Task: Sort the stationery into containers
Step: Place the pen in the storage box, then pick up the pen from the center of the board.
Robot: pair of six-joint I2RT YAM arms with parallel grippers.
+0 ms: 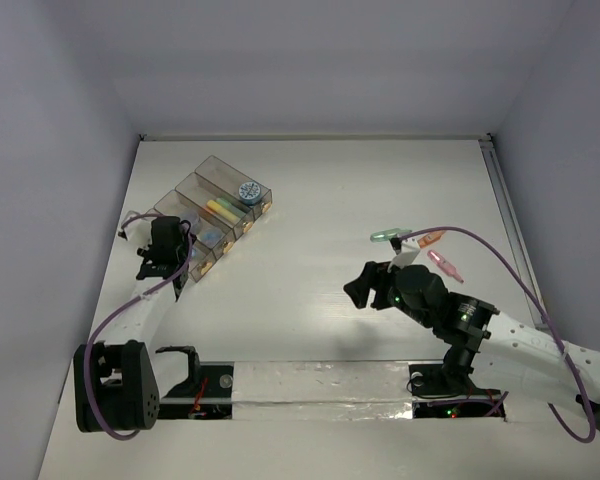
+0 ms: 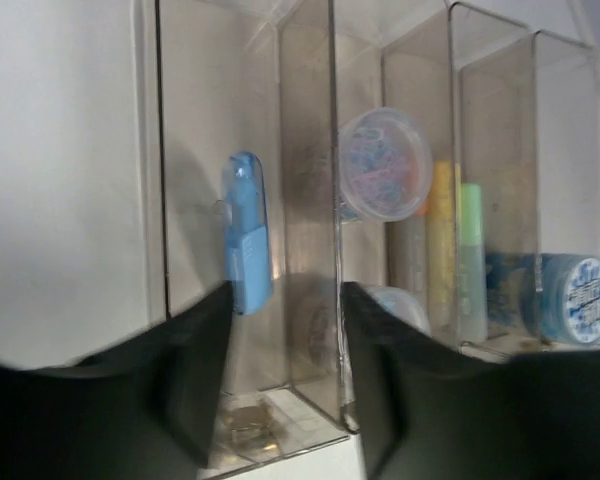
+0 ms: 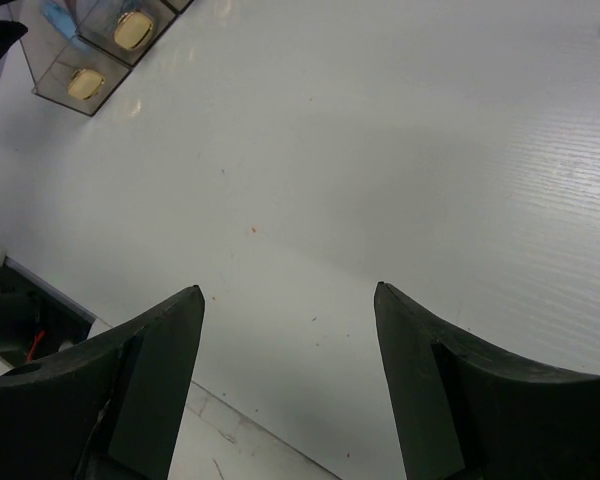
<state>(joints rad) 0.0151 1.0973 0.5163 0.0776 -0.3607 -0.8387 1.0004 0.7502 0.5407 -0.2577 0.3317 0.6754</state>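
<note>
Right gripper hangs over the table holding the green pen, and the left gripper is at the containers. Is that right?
Not quite. The right gripper is open and holds nothing, as the right wrist view shows. The green pen lies on the table beyond it. The rest stands: it hangs over the table, and the left gripper is at the containers.

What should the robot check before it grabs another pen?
1. Right claw open and empty: ok.
2. Pens waiting on the table: ok. The green pen, orange pen and pink pen lie loose.
3. Right claw right above a pen: not ok, only bare table shows under it.
4. Left claw holding nothing: ok.
5. Blue pen inside the end box of the containers: ok.
6. Left claw clear of the box walls: cannot tell.
</note>
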